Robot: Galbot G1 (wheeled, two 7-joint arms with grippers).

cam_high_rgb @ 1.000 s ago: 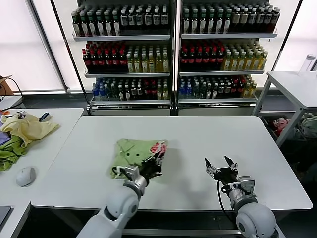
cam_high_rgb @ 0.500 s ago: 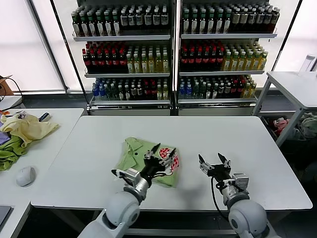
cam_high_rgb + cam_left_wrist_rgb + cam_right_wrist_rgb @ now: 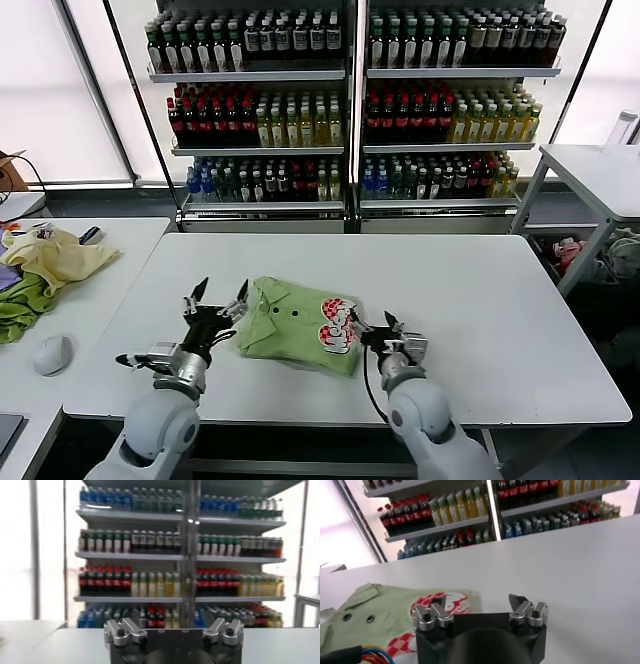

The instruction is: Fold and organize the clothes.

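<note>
- The light lime-green cotton T-shirt (image 3: 298, 329), folded, lies mid-table between both grippers, its long axis running left-right.
- Right gripper (image 3: 372, 330), spread wide and empty, seems nearest, at its printed edge.
- Left gripper (image 3: 216, 303) gapes empty just beside.

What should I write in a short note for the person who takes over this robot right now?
Left gripper: open, empty, just off the left edge of the T-shirt.
Right gripper: open, empty, at the T-shirt's right edge, beside the red-and-white print.
T-shirt: lime green, lying as a folded bundle near the front middle of the white table, collar up.
Done: the shirt looks folded at least once and is not held.
Left: probably more folding or tidying, then placing it.
</note>
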